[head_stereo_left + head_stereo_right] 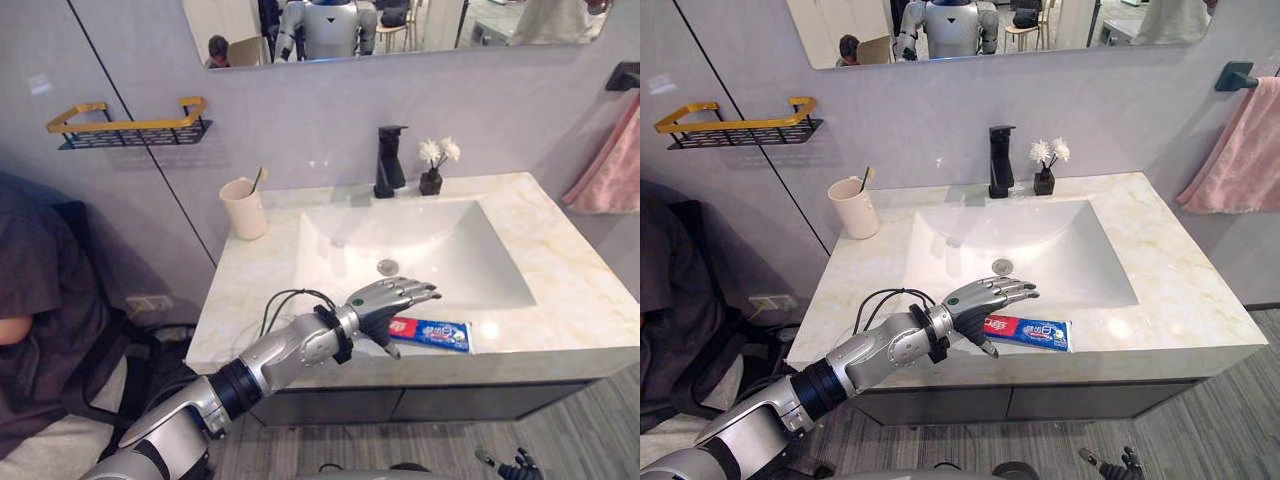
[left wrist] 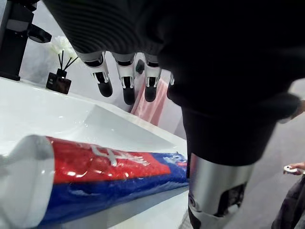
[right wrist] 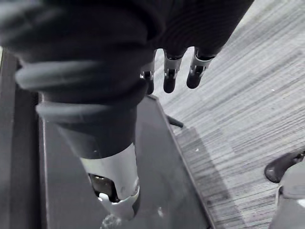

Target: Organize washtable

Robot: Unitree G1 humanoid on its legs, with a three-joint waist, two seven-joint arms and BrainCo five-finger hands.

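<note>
Toothpaste (image 1: 430, 333) is being hovered over by the left hand (image 1: 390, 298) at the lower centre of the frame, where the tube is lying flat along the front edge of the counter (image 1: 570, 290) with its cap end towards the wrist. The hand is being held with fingers stretched out above the tube and the thumb hanging down beside the cap end. Nothing is being gripped, and whether the thumb is touching cannot be told. This spread is probably being used so that the tube can be closed on from above. The right hand (image 3: 169, 78) is being held low by the dark cabinet (image 1: 450, 402), fingers relaxed and nothing in them, likely because it is not needed for this step. At the upper left of the counter a toothbrush (image 1: 258, 180) is being held upright by a cup (image 1: 244, 208), which is being judged the likely place for the tube. Behind the basin (image 1: 500, 265), white flowers are being held in a small dark vase (image 1: 431, 182) just beside the tap (image 1: 388, 160)
</note>
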